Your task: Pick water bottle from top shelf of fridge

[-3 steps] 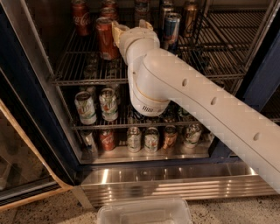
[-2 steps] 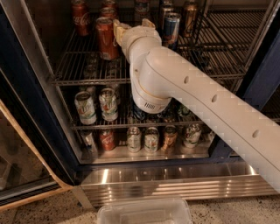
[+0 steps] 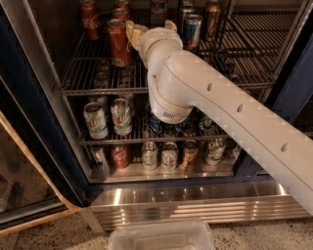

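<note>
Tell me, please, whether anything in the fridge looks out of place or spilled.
Nothing stands out: the cans stand upright on the racks, nothing spilled. The gripper is over the top shelf between a red can and a blue-silver can; the water bottle is partly visible.

**Obstructed and Cropped Areas**

The pincer (image 3: pixel 150 26) sits over the top shelf (image 3: pixel 93 78), largely masked by the wrist of the arm (image 3: pixel 220 107). Whatever stands directly beyond it is partly hidden. The rear cans (image 3: pixel 89 10) are cropped by the upper edge, and the clear tub (image 3: pixel 161 236) by the lower edge.
</note>
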